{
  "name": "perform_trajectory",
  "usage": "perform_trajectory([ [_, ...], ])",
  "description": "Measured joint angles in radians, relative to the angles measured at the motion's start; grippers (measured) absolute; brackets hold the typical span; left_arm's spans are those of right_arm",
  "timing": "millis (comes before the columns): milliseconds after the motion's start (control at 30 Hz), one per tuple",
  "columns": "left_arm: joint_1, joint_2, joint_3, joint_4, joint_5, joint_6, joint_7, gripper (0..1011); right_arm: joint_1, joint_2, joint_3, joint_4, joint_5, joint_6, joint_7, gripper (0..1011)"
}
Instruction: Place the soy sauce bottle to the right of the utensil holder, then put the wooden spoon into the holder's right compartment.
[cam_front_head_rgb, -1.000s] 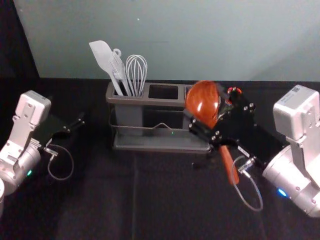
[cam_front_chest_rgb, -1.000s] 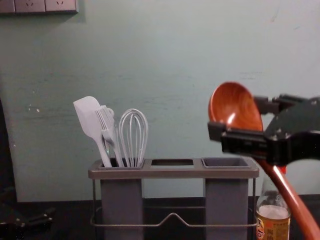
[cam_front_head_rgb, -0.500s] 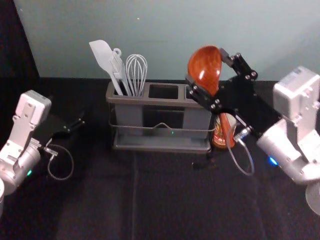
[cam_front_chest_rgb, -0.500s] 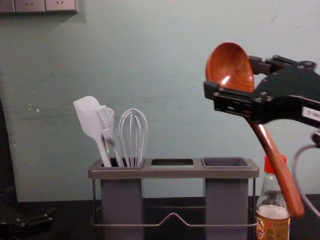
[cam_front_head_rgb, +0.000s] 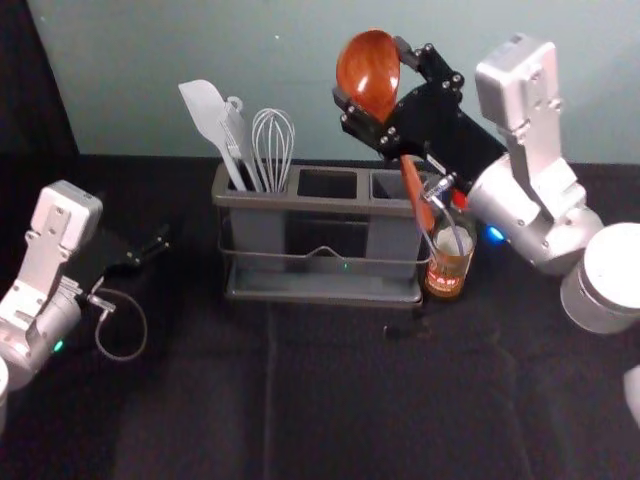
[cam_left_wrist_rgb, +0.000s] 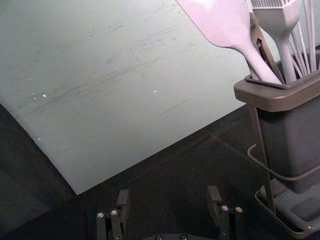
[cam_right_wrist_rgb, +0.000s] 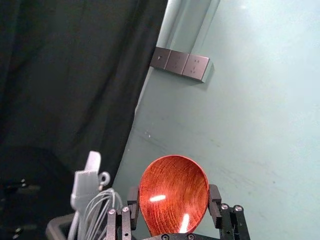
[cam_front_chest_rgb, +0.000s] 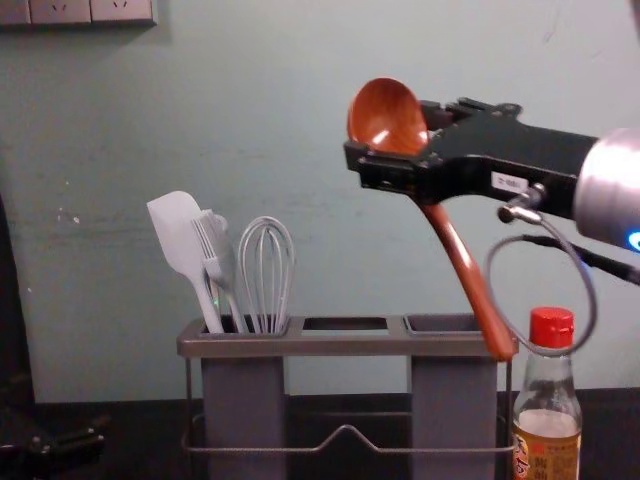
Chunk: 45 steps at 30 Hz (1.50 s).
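at one o'clock my right end effector (cam_front_head_rgb: 370, 72) grips the wooden spoon (cam_front_chest_rgb: 386, 112), handle (cam_front_chest_rgb: 466, 275) slanting toward five, so lowering might snag the right compartment (cam_front_chest_rgb: 453, 400) or tip the soy bottle (cam_front_chest_rgb: 547, 425) at the holder (cam_front_chest_rgb: 345, 343)'s three; my left end effector (cam_left_wrist_rgb: 168, 192) sits open at nine.

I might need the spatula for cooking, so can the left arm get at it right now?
Probably yes: the left tool is open and empty, off the left end of the utensil holder, and nothing seems to block its way to the leaning spatula.
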Motion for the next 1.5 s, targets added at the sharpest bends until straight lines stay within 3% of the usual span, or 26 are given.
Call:
perform_trajectory([
  [233, 0.0, 0.0, 0.0, 0.0, 0.0, 0.0, 0.0, 1005, 0.082, -0.031, -0.022, 0.073, -0.01, 0.004, -0.009, 836],
  [700, 0.0, 0.0, 0.0, 0.0, 0.0, 0.0, 0.0, 1005, 0.155, -0.076, -0.029, 0.21, -0.006, -0.063, -0.031, 836],
  [900, 0.0, 0.0, 0.0, 0.0, 0.0, 0.0, 0.0, 1005, 0.159, -0.093, -0.028, 0.272, -0.001, -0.132, -0.042, 836],
  [1133, 0.0, 0.0, 0.0, 0.0, 0.0, 0.0, 0.0, 1005, 0.142, -0.115, -0.013, 0.343, 0.036, -0.227, -0.04, 836],
  [1500, 0.0, 0.0, 0.0, 0.0, 0.0, 0.0, 0.0, 1005, 0.102, -0.127, 0.006, 0.397, 0.048, -0.291, -0.038, 836],
])
